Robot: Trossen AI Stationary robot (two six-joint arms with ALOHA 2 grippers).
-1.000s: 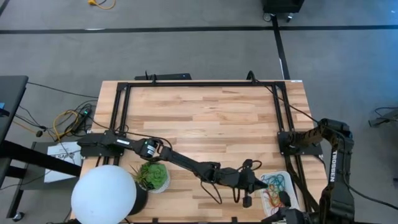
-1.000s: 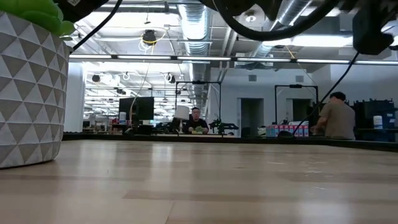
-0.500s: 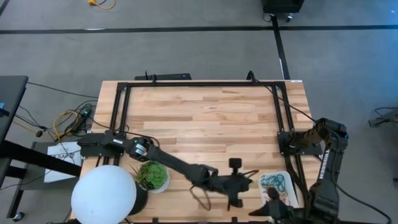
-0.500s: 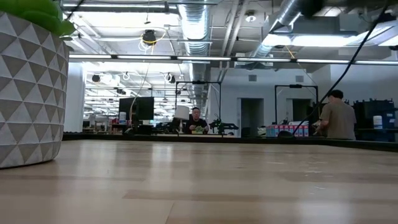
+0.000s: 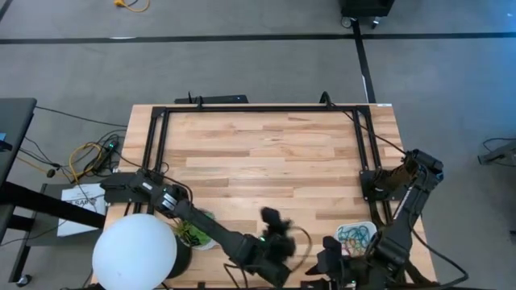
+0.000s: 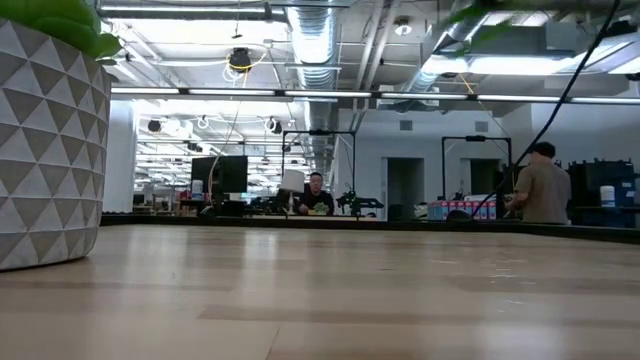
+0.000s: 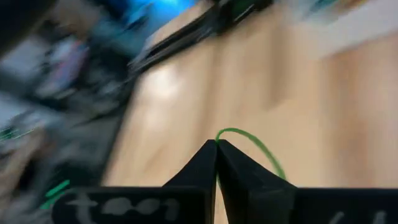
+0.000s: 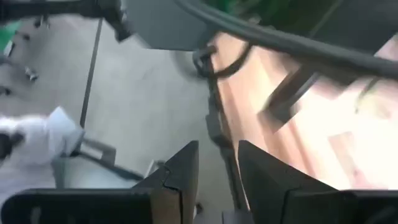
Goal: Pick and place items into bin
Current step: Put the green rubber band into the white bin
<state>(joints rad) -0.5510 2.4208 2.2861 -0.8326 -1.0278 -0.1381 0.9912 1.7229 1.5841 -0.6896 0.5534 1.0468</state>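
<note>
Pinched together, the left gripper (image 7: 216, 152)'s two dark fingers (image 7: 239, 171) clamp a thin green rubber-band loop (image 7: 252, 146), which arches out from their tips as a bright curved strand over the pale wooden table (image 5: 266, 153). That gripper (image 5: 274, 225) hangs near the table's front edge, well apart from the small shallow white plastic bin (image 5: 359, 236) with rounded corners, on the side toward the green potted plant (image 5: 193, 234). Inside the bin lies a tangle of teal, yellow and red rubber-band loops (image 5: 355, 237).

A second ago the left gripper was at the bin's near side; since then it has swung away toward the plant.

Beside the bin, at the front edge, the right gripper (image 5: 332, 256) has its fingers (image 8: 264, 177) parted by a moderate gap with nothing between them. It has moved left from just in front of the bin, where it stood a second ago.
</note>
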